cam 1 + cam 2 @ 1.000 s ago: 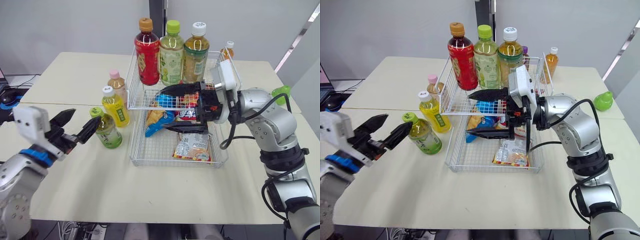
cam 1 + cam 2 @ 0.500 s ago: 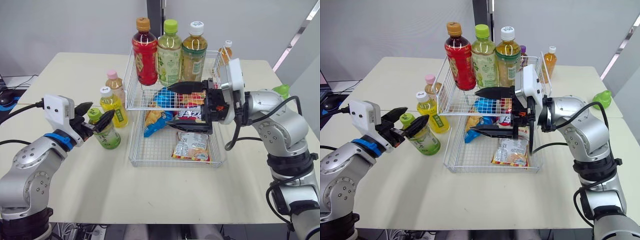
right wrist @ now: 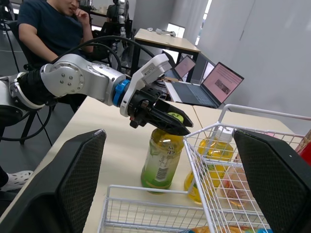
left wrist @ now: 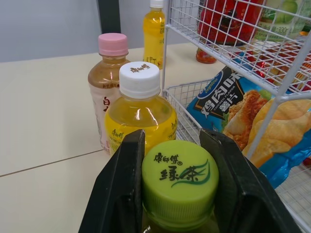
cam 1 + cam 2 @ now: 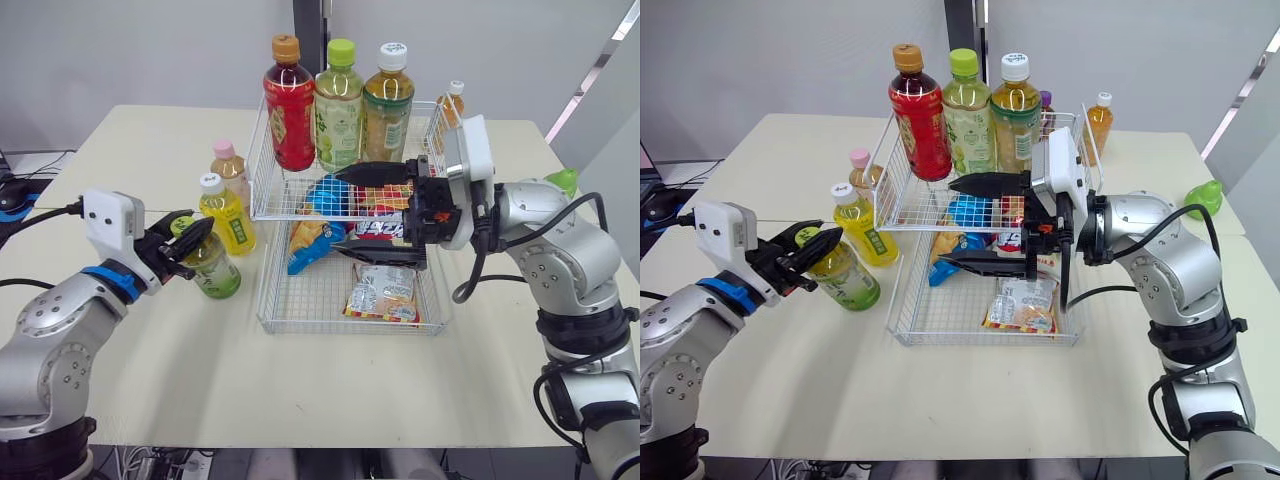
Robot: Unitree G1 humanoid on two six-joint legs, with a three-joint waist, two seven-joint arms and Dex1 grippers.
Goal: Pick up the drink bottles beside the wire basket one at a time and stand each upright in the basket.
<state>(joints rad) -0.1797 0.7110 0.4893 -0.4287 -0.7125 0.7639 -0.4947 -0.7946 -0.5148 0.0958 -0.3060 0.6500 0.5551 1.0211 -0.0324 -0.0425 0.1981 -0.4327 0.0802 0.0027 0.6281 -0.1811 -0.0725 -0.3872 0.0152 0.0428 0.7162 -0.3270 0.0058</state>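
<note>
green-capped green bottle (image 5: 218,275) – yellow bottle (image 5: 229,216) white-capped – red bottle (image 5: 291,112) brown-capped, white wire basket (image 5: 340,329)

Your left gripper (image 5: 188,240) clasps the green cap of the green tea bottle (image 5: 217,276), which stands on the table (image 5: 300,385) just left of the wire basket (image 5: 340,325). Your right gripper (image 5: 362,212) hangs over the basket, fingers spread wide.

Desk (image 5: 300,390): smooth, matt cream top. Basket (image 5: 272,290): thin metal wire with a white coating, lightly glossy. Green bottle (image 5: 218,275): clear glossy plastic with a printed film label and a matt plastic cap (image 4: 180,177). Snack bags (image 5: 312,238): glossy printed film, creased. Left tool (image 4: 173,138) fingers (image 4: 121,194): smooth, matt black plastic.
</note>
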